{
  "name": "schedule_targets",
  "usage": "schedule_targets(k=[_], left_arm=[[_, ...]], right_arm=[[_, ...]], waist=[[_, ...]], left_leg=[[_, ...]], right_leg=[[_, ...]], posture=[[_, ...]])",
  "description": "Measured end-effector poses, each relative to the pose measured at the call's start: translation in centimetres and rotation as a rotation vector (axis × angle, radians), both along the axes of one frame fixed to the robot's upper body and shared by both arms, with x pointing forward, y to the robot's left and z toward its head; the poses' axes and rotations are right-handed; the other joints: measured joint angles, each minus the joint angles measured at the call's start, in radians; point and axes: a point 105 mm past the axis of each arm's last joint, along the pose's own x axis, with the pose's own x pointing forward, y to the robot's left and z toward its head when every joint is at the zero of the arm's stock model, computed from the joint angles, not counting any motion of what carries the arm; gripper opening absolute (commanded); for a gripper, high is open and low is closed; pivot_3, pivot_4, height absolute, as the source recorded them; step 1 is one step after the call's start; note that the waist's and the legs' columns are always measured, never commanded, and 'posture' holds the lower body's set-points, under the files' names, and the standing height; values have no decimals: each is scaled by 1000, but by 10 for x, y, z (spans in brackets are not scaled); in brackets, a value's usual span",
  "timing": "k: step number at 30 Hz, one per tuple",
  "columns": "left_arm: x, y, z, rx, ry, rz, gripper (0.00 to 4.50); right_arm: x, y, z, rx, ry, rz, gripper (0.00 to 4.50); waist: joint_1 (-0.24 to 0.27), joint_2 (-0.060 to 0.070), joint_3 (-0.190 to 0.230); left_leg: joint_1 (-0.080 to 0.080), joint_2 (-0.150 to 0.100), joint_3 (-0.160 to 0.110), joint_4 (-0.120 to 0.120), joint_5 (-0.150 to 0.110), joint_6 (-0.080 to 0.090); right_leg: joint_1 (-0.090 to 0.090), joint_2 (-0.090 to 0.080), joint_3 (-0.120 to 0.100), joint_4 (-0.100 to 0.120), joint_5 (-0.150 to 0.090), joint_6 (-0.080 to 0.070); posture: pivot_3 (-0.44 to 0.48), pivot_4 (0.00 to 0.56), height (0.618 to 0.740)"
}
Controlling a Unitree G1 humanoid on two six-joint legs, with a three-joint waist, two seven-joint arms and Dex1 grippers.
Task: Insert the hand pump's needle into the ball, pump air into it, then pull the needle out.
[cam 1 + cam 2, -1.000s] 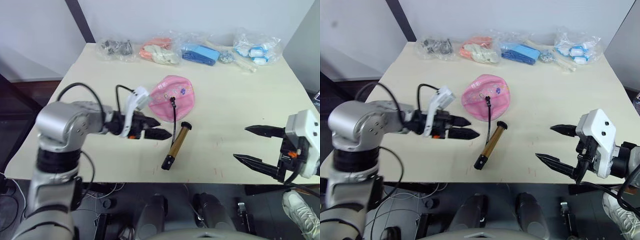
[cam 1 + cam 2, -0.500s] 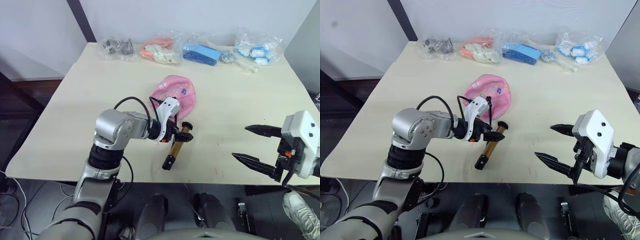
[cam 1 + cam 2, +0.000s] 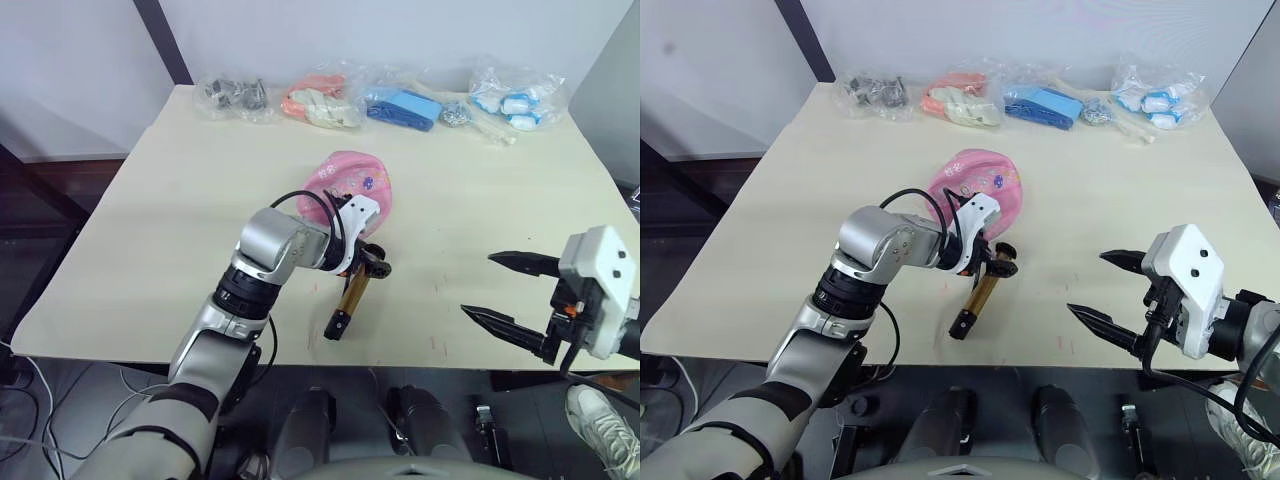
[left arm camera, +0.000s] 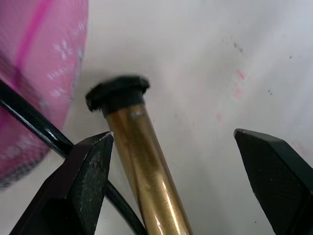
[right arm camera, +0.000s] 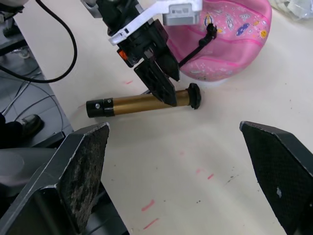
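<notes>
Left eye view: pump [image 3: 354, 288] lies centre frame on surface [image 3: 180, 200], long axis running lower-left to upper-right, knob end toward ball [image 3: 352, 185]; left pincer [image 3: 368, 262] over knob end, far nearer than right pincer [image 3: 507, 290].
Left wrist view: fingers [image 4: 83, 181] apart, straddling brass tube, not clamped.
Right wrist view: right pincer apart, empty, well off pump.

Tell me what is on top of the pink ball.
On the ball sits the needle's black fitting, its thin black hose trailing toward the hand pump. The pin itself is hidden inside the fitting or ball.
</notes>
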Motion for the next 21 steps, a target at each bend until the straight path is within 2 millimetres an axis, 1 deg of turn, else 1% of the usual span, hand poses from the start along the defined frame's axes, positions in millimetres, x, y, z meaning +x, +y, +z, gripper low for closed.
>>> schedule_targets(k=[9,21], left_arm=[[7,-8,-11,85,18,-5,4195],[19,-14,-22,164,49,-66,4195]], right_arm=[[-1,0,-2,-1,4,-1,4486],[-3,0,-5,-10,5,-14,4486]], waist=[[0,0,0],[-2,0,0]], left_leg=[[0,0,0,0,0,0],[0,0,1,0,0,0]], right_leg=[[0,0,0,0,0,0],[0,0,1,1,0,0]], posture=[[0,150,740],[0,150,740]])
